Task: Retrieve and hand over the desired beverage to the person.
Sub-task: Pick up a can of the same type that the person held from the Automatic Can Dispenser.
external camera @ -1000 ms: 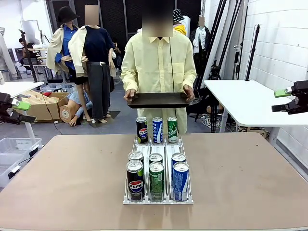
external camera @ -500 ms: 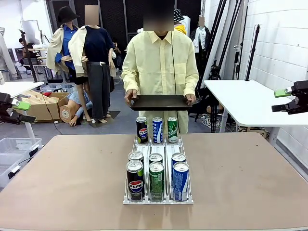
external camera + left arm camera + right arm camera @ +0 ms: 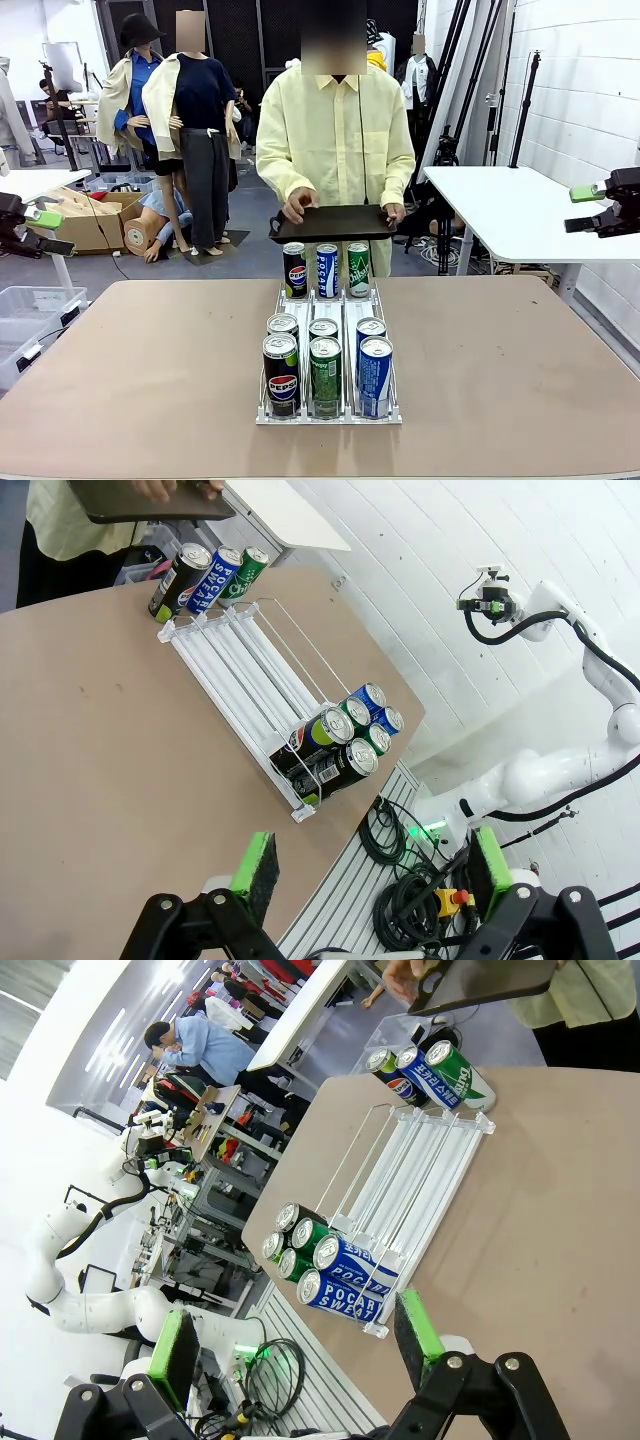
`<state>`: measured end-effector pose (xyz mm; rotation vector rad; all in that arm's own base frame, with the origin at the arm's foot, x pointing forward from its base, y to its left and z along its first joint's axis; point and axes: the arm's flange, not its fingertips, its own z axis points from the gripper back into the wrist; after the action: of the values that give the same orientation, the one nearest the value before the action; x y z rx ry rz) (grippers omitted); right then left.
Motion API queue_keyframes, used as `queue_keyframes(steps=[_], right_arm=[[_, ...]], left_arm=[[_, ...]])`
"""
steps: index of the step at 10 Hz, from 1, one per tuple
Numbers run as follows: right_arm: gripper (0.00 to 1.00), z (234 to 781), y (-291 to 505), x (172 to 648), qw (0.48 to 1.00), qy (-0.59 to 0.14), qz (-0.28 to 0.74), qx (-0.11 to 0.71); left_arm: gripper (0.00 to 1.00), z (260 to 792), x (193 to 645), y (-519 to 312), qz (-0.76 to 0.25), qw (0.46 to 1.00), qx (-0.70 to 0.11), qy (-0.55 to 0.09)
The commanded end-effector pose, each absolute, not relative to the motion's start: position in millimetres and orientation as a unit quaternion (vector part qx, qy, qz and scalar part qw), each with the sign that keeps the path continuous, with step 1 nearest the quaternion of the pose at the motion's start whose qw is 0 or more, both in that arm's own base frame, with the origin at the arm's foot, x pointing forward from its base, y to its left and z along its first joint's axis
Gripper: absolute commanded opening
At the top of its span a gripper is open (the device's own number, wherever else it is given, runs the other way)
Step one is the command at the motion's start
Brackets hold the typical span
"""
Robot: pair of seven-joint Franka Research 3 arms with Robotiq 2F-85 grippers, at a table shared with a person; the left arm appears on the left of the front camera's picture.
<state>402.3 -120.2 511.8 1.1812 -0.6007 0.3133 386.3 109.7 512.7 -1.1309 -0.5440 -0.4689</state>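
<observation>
Noting a change: hand of person shifted from dark panel's edge onto its top, panel dipped above far cans. Judged a drink choice under way; retrieval not begun. Found left gripper wide open, empty, touching nothing, raised off table's left; right gripper likewise, off right. Cans all in rack, mid-table: three far, six near.

Front view faces the person across the table; both wrist views (high, tilted) share the can rack.
</observation>
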Motion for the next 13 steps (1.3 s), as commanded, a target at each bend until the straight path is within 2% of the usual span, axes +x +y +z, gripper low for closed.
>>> queue_keyframes(steps=[1,13], right_arm=[[1.00,510.2,-119.4,401.2,0.776,-0.279,0.148,0.546],[1.00,510.2,-119.4,401.2,0.776,-0.279,0.148,0.546]], left_arm=[[1.00,513.3,383.6,111.1,-0.219,0.781,-0.526,-0.254],[1.00,513.3,383.6,111.1,-0.219,0.781,-0.526,-0.254]])
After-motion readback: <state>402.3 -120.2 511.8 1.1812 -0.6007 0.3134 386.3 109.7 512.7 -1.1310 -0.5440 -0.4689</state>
